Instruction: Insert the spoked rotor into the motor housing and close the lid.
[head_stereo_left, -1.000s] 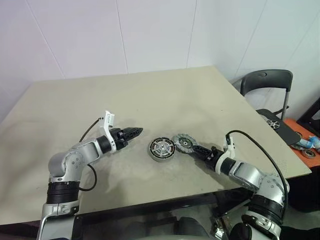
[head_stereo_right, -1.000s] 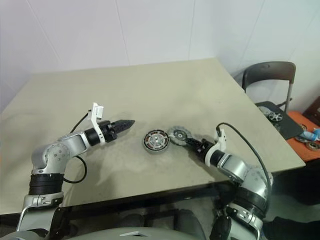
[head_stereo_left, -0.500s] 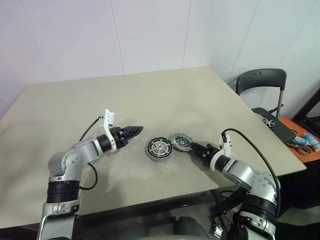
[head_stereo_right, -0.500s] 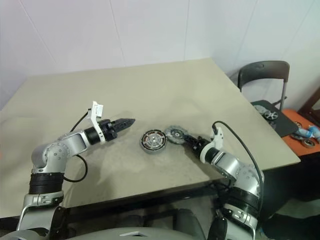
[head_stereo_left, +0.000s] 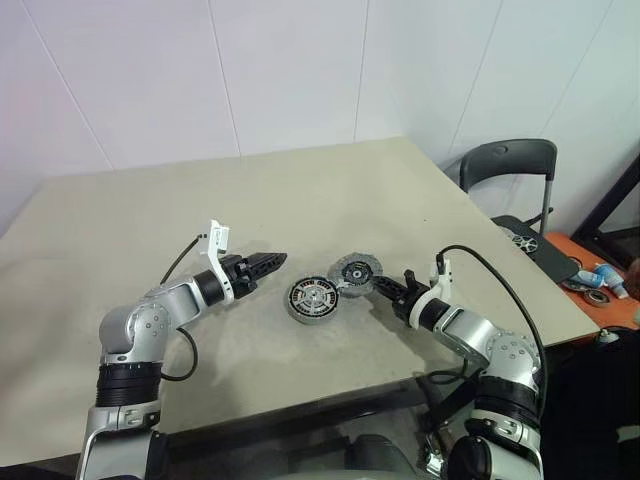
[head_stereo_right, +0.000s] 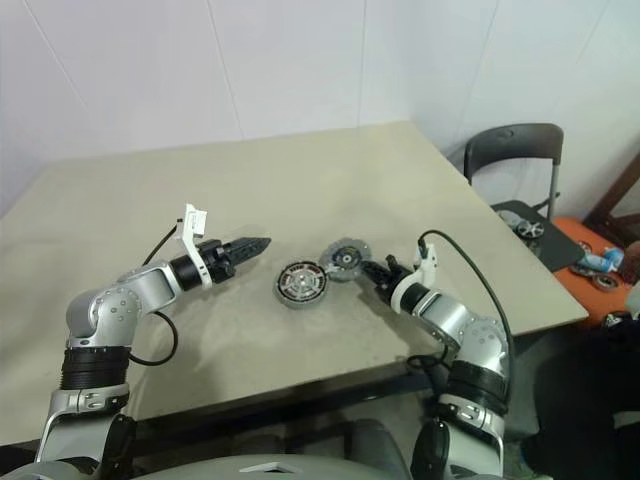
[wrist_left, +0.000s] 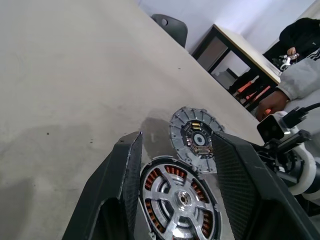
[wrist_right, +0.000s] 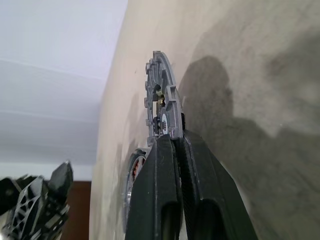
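The motor housing (head_stereo_left: 312, 299) lies flat mid-table, its copper windings (wrist_left: 171, 171) ringing the spoked rotor (wrist_left: 180, 199), which sits inside it. Just right of it the lid (head_stereo_left: 355, 271) is held nearly flat, its rim notched and its inner face up. My right gripper (head_stereo_left: 377, 286) is shut on the lid's near edge, with both fingers (wrist_right: 167, 165) pinching the rim (wrist_right: 160, 100). My left gripper (head_stereo_left: 272, 262) hovers a short way left of the housing. It is open and points at the housing with nothing between its fingers (wrist_left: 125, 170).
The beige table (head_stereo_left: 150, 200) ends close behind my right arm. Beyond its right edge stand a black chair (head_stereo_left: 505, 165), a dark tray with a spare part (head_stereo_left: 530, 245) and an orange surface with small items (head_stereo_left: 590, 278). A person (wrist_left: 300, 65) sits near the orange surface.
My right gripper has shut on the lid's edge, and the lid is still nearly flat. The left arm has not moved. The whole picture has shifted because the camera moved.
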